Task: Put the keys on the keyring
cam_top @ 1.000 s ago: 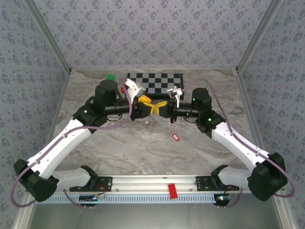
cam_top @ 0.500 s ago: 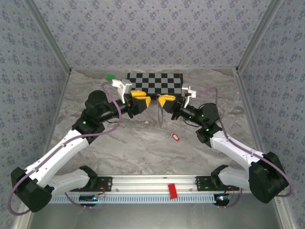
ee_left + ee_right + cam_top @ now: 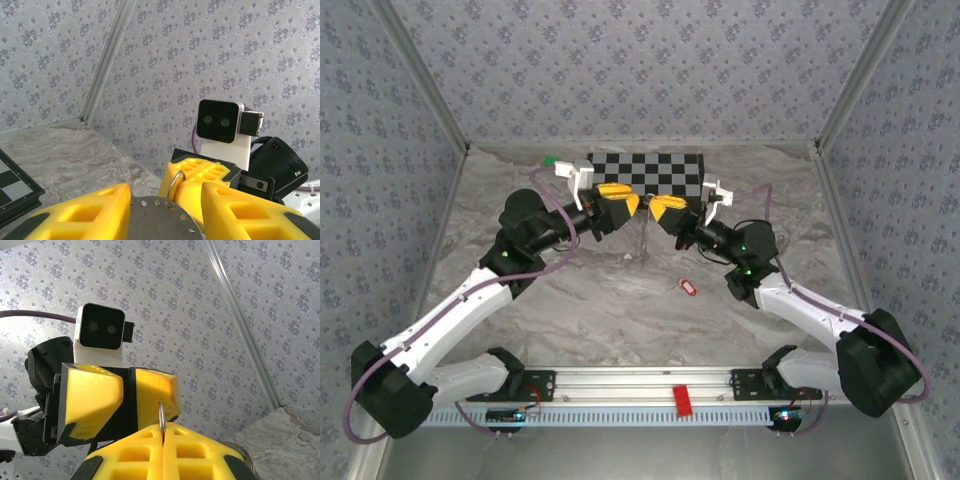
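the right hand [image 3: 162,436] is pressing its ribbed yellow plastic fingers flat together on the keyring [image 3: 161,415], a thin grey wire loop. its curved edge is poking up out of the seam between them. in the top view a grey metal disc is hanging down from the loop as a faint thin line between the two hands. the left hand [image 3: 621,203] is facing the right one, tips close together, just in front of the black-and-white chessboard [image 3: 650,170]. its blocky yellow fingers [image 3: 92,395] are standing apart and gripping nothing. from the left wrist the loop's arc is showing in the gap between them. the keys [image 3: 687,288], a tiny flat red tag with a pale centre, are lying on the marbled grey desk [image 3: 570,300], nearer than the right hand and apart from the loop.
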Robot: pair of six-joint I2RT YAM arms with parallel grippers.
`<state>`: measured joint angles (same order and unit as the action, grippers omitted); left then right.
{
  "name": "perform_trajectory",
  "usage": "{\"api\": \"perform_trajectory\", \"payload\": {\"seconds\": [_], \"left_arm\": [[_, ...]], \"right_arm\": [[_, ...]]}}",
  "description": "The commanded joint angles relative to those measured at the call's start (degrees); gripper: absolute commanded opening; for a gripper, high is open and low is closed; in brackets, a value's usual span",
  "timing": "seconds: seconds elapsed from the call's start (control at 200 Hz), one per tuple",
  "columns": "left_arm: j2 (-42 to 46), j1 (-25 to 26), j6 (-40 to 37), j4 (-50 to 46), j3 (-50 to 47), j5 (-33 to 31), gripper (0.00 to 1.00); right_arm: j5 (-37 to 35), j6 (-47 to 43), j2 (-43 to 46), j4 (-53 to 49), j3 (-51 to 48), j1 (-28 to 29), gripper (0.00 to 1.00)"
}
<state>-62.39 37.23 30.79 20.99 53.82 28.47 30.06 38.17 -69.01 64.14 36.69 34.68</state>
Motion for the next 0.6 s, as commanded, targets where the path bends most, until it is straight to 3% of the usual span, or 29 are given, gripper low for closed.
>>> {"api": "perform_trajectory", "payload": {"seconds": [0.0, 0.595], "left_arm": [[-0.9, 0.1, 1.1, 3.7, 1.2, 2.6, 0.37], [-4.6, 1.7, 0.9, 4.0, 3.5, 6.8, 0.24]], "right_arm": [[-1.2, 0.8, 0.0, 4.4, 1.8, 0.5, 0.0], [-0.5, 1.0, 0.0, 3.5, 2.7, 0.8, 0.0]]}}
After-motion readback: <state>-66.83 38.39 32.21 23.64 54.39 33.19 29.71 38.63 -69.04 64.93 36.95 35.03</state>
